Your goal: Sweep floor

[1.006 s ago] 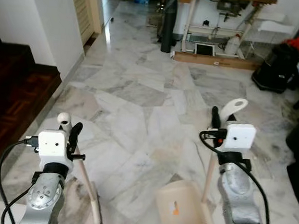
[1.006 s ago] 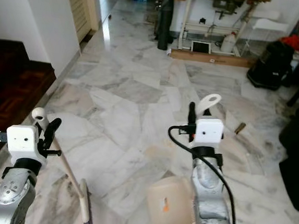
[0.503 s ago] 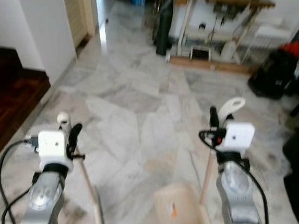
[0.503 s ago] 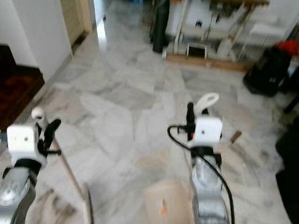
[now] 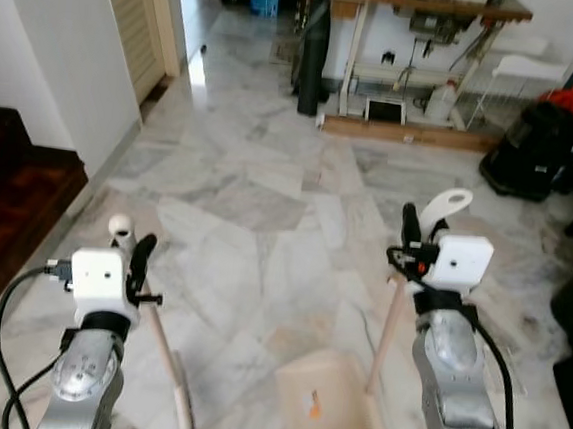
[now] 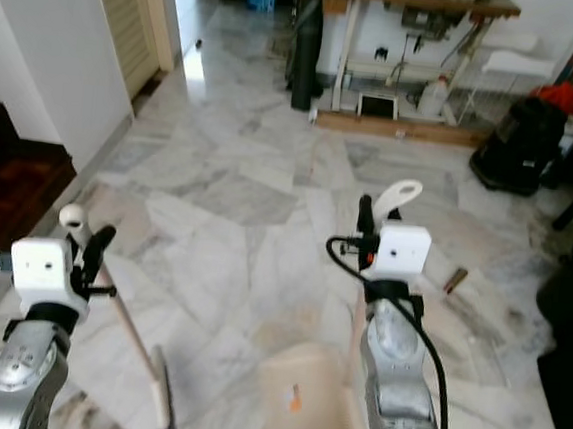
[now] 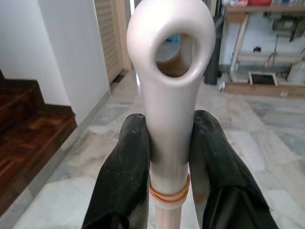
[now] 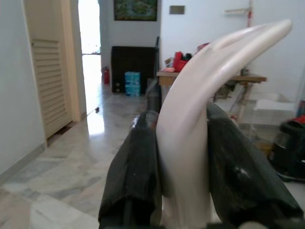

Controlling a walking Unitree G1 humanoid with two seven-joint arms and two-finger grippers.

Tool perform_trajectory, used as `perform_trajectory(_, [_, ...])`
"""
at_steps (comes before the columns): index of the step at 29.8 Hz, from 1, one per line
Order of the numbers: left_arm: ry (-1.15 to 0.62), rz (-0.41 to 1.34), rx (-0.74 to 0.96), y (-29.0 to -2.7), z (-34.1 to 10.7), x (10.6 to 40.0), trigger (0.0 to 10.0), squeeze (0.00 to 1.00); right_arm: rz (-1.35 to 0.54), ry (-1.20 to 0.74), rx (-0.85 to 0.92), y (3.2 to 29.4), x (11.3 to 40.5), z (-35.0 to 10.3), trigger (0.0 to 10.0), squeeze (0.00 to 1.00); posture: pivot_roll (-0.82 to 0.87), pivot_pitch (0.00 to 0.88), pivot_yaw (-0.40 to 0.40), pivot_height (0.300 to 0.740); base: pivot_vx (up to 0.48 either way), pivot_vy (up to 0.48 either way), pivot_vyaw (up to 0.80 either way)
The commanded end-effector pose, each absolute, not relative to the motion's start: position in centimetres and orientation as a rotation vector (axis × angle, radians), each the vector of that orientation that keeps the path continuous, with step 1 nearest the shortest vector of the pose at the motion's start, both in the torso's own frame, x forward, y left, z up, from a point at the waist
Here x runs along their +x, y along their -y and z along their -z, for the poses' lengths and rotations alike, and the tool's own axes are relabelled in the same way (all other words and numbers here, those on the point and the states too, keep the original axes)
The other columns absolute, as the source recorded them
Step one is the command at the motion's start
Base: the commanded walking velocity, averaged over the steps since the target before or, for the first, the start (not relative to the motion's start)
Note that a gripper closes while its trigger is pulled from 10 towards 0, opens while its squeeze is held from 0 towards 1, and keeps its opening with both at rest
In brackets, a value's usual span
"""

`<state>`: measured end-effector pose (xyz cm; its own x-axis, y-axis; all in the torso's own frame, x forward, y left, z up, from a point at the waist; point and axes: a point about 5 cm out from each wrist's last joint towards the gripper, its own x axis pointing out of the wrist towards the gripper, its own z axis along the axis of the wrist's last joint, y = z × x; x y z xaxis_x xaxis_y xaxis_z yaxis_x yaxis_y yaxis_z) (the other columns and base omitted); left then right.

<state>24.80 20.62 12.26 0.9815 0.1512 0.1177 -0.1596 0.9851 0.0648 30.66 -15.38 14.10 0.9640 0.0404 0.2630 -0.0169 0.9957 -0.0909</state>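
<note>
My left gripper (image 7: 169, 143) is clenched on the broom (image 5: 168, 365) handle and my right gripper (image 8: 183, 157) on the dustpan (image 5: 324, 414) handle, both held well above the marble floor (image 5: 270, 173) ahead, where a slack grip could let either twist.

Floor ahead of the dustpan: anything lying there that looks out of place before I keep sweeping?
One small brown object lies loose on the marble floor, to the right of the right gripper. Too small to identify. Otherwise nothing stands out: the dustpan sits flat, and the left gripper holds the broom handle.
</note>
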Motion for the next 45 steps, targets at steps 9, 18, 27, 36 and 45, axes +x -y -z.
perform_trajectory(9, [0.165,-0.176,0.085,-20.81,-13.42,24.92,10.0,0.0,-0.037,0.299,-0.051,15.25,30.92,-15.16,10.0,0.0,0.0,0.063,0.002,0.74,0.178,0.0,0.0])
perform_trajectory(18, [0.166,-0.169,0.079,-20.77,-13.51,25.1,10.0,0.0,-0.033,0.296,-0.031,15.3,30.97,-15.16,10.0,0.0,-0.01,0.055,0.006,0.74,0.032,0.0,0.0])
perform_trajectory(27, [0.16,-0.161,0.079,-20.7,-13.38,25.36,10.0,0.0,-0.052,0.297,-0.002,14.98,31.04,-15.28,10.0,0.0,-0.01,0.032,0.01,0.74,0.318,0.0,0.0])
perform_trajectory(36, [0.16,-0.163,0.082,-20.75,-13.38,25.44,10.0,0.0,-0.075,0.291,0.014,14.7,30.92,-15.07,10.0,0.0,-0.01,0.024,0.01,0.74,0.368,0.0,0.0])
perform_trajectory(45, [0.159,-0.162,0.081,-20.63,-13.26,25.44,10.0,0.0,-0.087,0.299,0.013,14.71,30.92,-15.19,10.0,0.0,-0.01,0.008,0.006,0.74,0.382,0.0,0.0])
